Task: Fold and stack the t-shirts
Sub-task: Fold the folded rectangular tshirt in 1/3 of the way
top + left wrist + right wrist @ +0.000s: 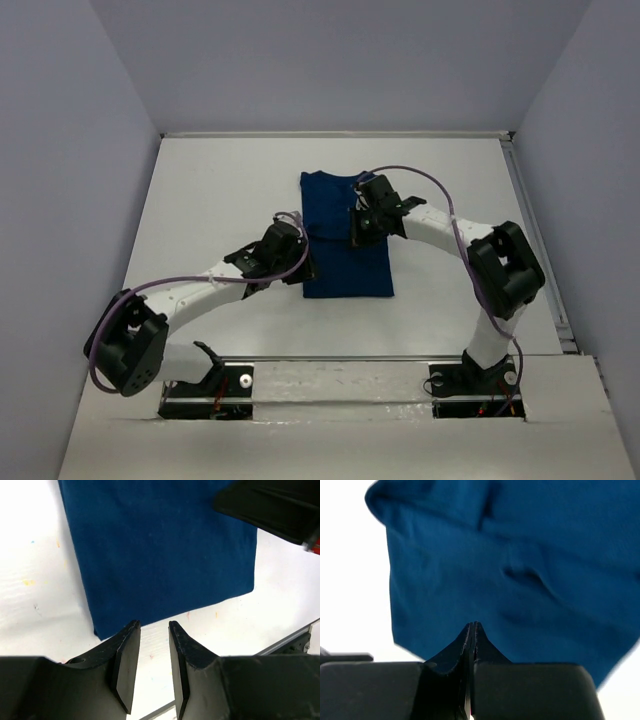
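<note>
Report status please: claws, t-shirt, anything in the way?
Left claw open, empty, beside t-shirt. Right claw shut above it. It lies folded on table. No obstacle seen.

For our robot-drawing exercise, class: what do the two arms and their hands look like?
The left arm and right arm have white links and bulky black joints. A thin purple cable loops along each. The left hand and right hand are black, with two tapering flat fingers each.
</note>
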Controlling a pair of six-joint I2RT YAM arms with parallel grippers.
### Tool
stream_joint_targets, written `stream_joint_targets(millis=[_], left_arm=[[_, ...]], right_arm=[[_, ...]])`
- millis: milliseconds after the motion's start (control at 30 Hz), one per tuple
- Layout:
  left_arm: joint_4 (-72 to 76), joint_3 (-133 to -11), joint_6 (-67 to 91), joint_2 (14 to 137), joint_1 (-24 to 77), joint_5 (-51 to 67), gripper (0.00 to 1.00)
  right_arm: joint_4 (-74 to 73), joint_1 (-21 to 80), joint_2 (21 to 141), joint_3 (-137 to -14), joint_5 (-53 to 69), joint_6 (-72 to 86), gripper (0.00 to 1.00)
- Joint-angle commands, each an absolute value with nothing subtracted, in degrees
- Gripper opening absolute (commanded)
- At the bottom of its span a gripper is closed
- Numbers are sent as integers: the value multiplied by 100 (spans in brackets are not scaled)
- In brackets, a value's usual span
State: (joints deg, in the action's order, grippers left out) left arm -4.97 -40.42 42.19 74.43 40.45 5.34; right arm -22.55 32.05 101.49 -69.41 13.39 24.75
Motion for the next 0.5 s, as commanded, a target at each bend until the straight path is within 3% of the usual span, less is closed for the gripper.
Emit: stream_joint_targets(millis=[0,467], left_arm=[[-264,-4114,4078,7698,4078,596,29],[9,-3621,3981,8297,4078,659,29]], right_arm=[[-2215,3313,10642,-7593,941,2285,0],[-2206,3313,11565,-8428,239,2285,0]])
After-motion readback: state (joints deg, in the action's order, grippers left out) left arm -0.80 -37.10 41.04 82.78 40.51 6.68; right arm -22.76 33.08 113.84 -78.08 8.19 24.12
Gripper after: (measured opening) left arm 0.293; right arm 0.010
